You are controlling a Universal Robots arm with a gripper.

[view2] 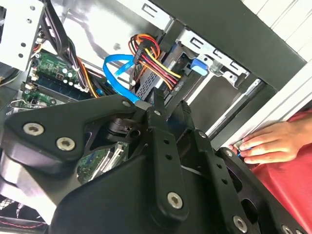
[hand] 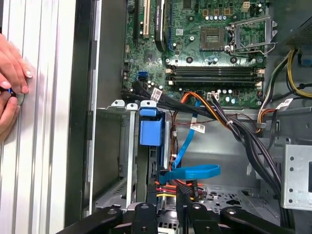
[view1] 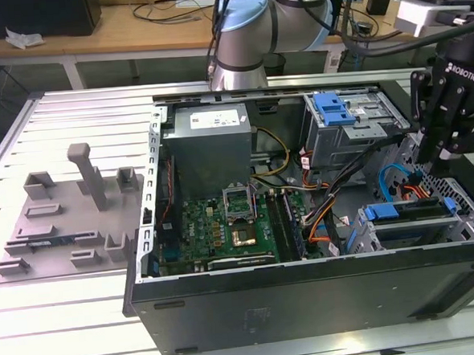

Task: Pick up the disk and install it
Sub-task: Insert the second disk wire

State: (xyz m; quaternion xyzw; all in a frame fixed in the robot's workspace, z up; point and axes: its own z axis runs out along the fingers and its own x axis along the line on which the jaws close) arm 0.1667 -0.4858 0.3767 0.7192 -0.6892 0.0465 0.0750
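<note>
First wrist view: cage (hand: pixel 117 161) hides the disk (hand: pixel 150 127) below its bracket.

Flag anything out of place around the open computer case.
A person's hand rests on the table right beside the case, near the gripper hanging over the drive cage. A loose blue cable loops by the cage.

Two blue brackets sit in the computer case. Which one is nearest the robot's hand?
The blue bracket on the drive cage below the hand; the other bracket sits farther away.
</note>
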